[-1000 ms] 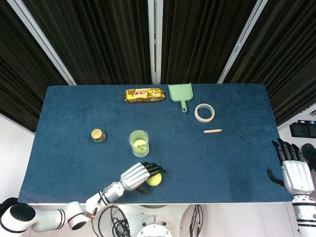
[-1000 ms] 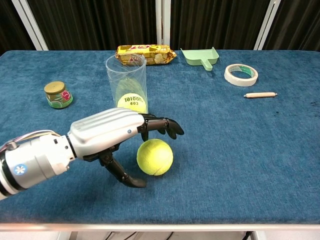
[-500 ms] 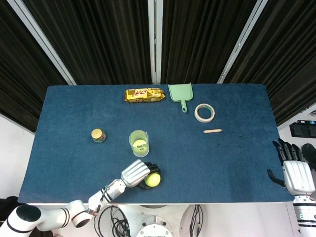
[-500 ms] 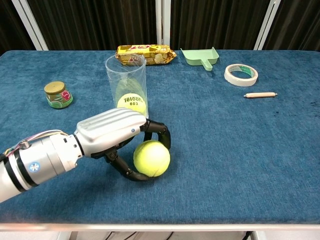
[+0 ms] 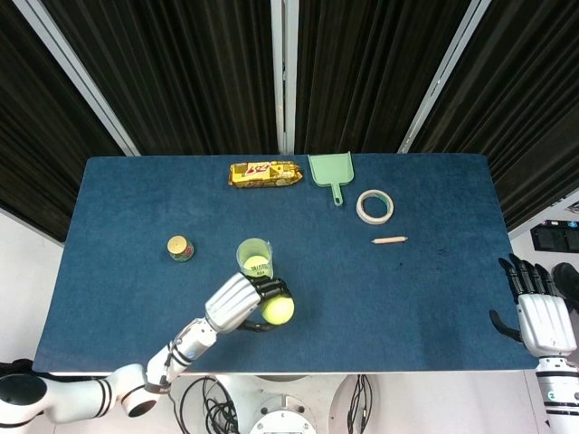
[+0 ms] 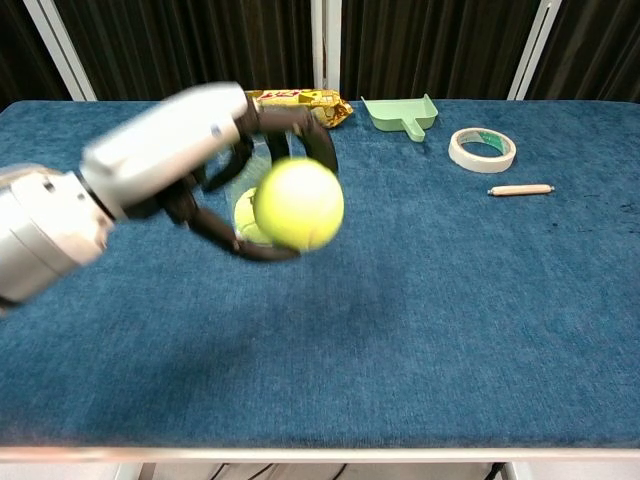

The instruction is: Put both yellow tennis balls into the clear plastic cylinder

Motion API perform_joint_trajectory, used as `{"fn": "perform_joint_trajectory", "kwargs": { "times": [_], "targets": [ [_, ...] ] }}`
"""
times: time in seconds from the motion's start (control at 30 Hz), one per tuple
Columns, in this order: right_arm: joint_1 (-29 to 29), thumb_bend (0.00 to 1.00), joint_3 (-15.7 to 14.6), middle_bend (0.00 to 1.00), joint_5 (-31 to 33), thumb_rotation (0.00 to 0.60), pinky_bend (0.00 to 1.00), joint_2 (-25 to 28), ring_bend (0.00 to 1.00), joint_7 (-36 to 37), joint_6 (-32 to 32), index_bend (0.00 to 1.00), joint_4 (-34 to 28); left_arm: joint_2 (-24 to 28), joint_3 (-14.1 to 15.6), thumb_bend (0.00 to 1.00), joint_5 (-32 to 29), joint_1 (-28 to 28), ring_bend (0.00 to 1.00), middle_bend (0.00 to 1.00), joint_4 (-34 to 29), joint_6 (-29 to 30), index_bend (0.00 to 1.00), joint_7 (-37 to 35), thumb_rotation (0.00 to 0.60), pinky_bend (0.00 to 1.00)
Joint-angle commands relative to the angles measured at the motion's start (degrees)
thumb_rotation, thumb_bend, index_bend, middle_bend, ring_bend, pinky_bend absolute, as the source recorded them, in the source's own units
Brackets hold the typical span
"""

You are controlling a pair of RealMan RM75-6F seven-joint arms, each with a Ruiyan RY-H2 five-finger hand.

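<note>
My left hand (image 5: 237,302) (image 6: 185,160) grips a yellow tennis ball (image 5: 277,309) (image 6: 298,203) and holds it up off the blue table, just in front of the clear plastic cylinder (image 5: 254,250). The cylinder stands upright with the other yellow tennis ball (image 5: 257,264) (image 6: 245,213) inside it; in the chest view the hand hides most of the cylinder. My right hand (image 5: 540,312) hangs at the table's right edge, fingers apart, holding nothing.
A small jar (image 5: 179,247) (image 6: 114,188) stands left of the cylinder. Along the far side lie a yellow snack pack (image 5: 264,173) (image 6: 322,97), a green dustpan (image 5: 331,172) (image 6: 402,112), a tape roll (image 5: 374,206) (image 6: 481,149) and a wooden stick (image 5: 389,240) (image 6: 520,189).
My left hand closed around the ball on the table, then lifted it up and toward the cylinder. The right hand stayed still.
</note>
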Motion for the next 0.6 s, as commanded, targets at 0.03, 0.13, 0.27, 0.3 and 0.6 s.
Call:
{"fn": "perform_joint_trajectory", "kwargs": {
  "times": [0.03,0.13,0.27,0.3,0.6],
  "targets": [
    [0.0,0.25,0.03,0.0,-0.16,0.6,0.0,-0.02,0.0,-0.25,0.19,0.0,-0.25,4.25,-4.51,0.24,-2.14,-0.4,0.58,0.6,-4.85,1.12,0.6,3.37,0.6,0.82],
    [-0.01,0.25,-0.05,0.0,-0.49,0.6,0.0,-0.02,0.0,-0.71,0.42,0.0,-0.63,5.67,-7.18,0.24,-5.35,-0.95,0.58,0.6,-5.53,-0.41,0.6,4.41,0.6,0.82],
    [-0.03,0.25,-0.17,0.0,-0.89,0.6,0.0,0.05,0.0,-1.25,0.66,0.0,-1.1,6.36,-10.0,0.24,-10.68,-1.52,0.58,0.6,-4.79,-3.24,0.6,3.73,0.6,0.82],
    [-0.02,0.25,-0.16,0.0,-0.96,0.6,0.0,0.1,0.0,-1.35,0.73,0.0,-1.21,6.49,-10.3,0.24,-11.73,-1.62,0.58,0.6,-4.63,-4.04,0.6,3.6,0.6,0.82],
    [0.01,0.25,0.07,0.0,-1.68,0.6,0.0,0.47,0.0,-1.91,1.62,0.0,-2.44,7.02,-9.22,0.23,-15.61,-2.28,0.57,0.58,-3.75,-9.41,0.58,3.03,0.6,0.81]
  ]
}}
